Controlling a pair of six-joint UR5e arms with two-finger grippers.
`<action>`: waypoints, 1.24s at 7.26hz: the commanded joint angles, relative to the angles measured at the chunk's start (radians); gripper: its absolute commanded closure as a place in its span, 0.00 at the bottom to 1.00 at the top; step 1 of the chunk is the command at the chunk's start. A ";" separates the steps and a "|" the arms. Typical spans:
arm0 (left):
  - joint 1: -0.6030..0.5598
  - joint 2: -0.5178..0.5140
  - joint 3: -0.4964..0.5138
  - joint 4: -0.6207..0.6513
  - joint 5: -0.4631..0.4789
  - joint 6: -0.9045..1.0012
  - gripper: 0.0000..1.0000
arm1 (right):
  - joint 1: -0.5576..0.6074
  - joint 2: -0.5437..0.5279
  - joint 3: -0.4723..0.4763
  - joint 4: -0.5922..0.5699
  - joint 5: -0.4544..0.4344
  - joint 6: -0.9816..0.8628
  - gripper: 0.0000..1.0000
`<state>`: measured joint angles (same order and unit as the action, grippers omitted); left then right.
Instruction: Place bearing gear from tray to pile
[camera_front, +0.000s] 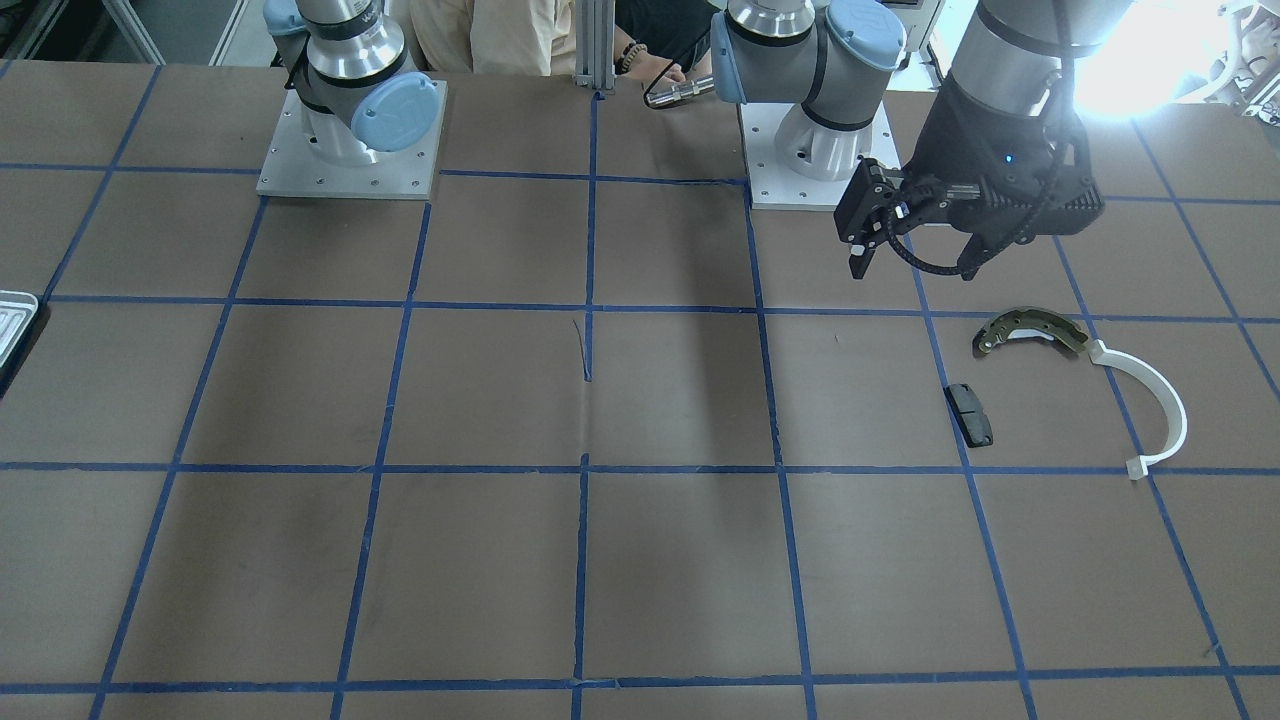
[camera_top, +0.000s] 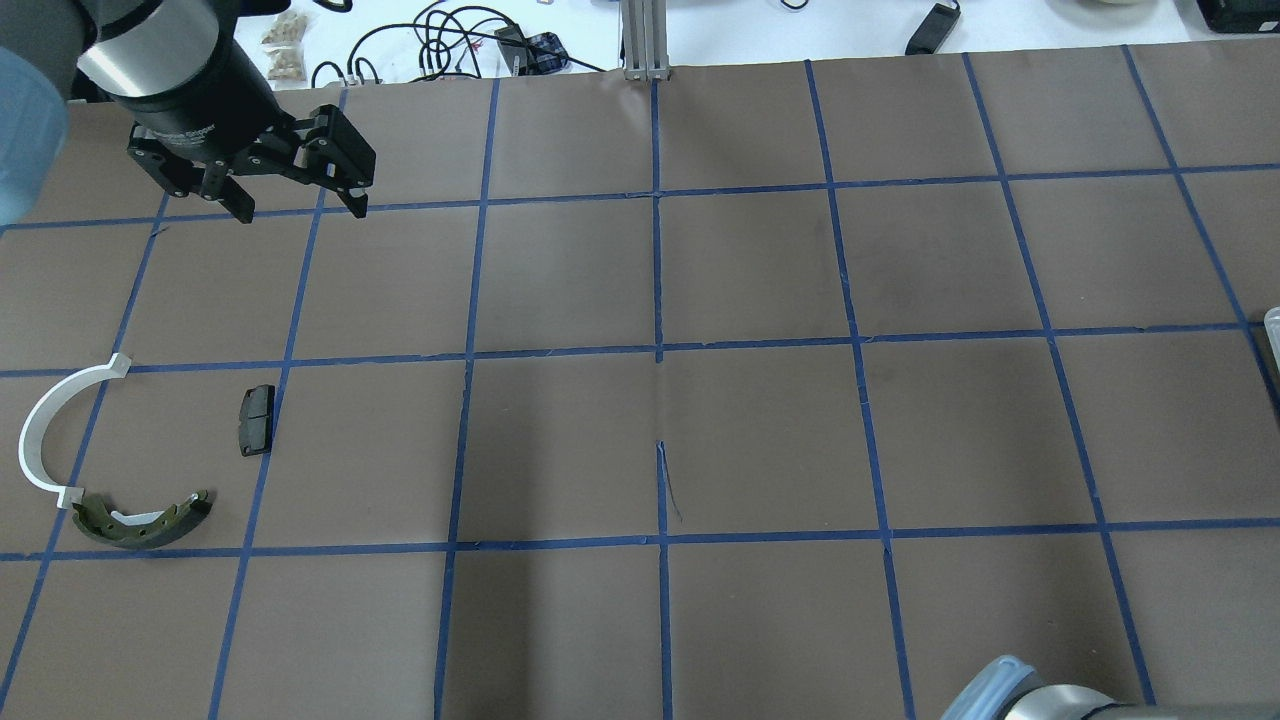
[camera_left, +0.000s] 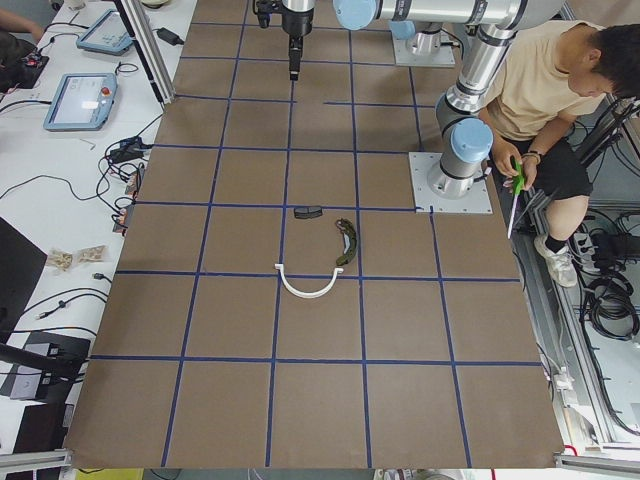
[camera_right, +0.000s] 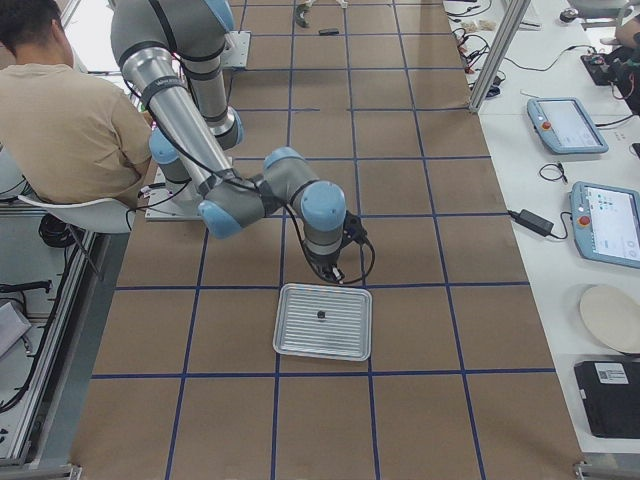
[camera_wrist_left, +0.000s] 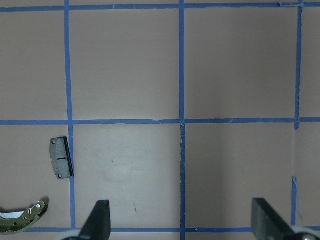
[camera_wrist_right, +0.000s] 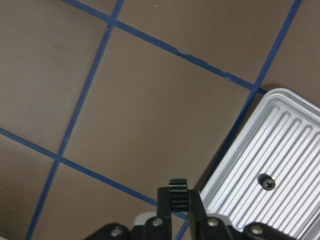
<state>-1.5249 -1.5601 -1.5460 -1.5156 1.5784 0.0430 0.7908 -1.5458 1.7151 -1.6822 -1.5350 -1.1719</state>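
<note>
My right gripper (camera_wrist_right: 178, 196) is shut on a small black bearing gear (camera_wrist_right: 178, 187) and holds it just off the corner of the silvery ridged tray (camera_wrist_right: 295, 130). Another small black gear (camera_wrist_right: 266, 182) lies in the tray, and also shows in the exterior right view (camera_right: 320, 316). The pile lies at the table's other end: a bronze-grey brake shoe (camera_top: 140, 520), a white plastic arc (camera_top: 45, 430) and a black pad (camera_top: 256, 420). My left gripper (camera_top: 300, 210) is open and empty, raised beyond the pile.
Blue tape lines mark a grid on the brown table. The tray's edge shows at the table's side (camera_front: 15, 320). A seated person (camera_right: 70, 110) is behind the arm bases. Cables and tablets lie on the white bench (camera_right: 580, 120) past the table's far edge.
</note>
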 joint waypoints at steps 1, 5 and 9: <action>0.000 0.000 0.000 0.000 0.000 0.000 0.00 | 0.251 -0.114 0.000 0.091 0.001 0.427 1.00; 0.002 0.000 0.001 0.000 0.000 0.000 0.00 | 0.745 -0.032 0.000 0.005 0.097 1.247 1.00; 0.002 0.000 0.001 0.000 0.000 0.000 0.00 | 1.043 0.282 0.001 -0.293 0.297 1.531 1.00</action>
<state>-1.5239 -1.5601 -1.5452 -1.5156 1.5784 0.0430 1.7475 -1.3806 1.7167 -1.8781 -1.2754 0.3252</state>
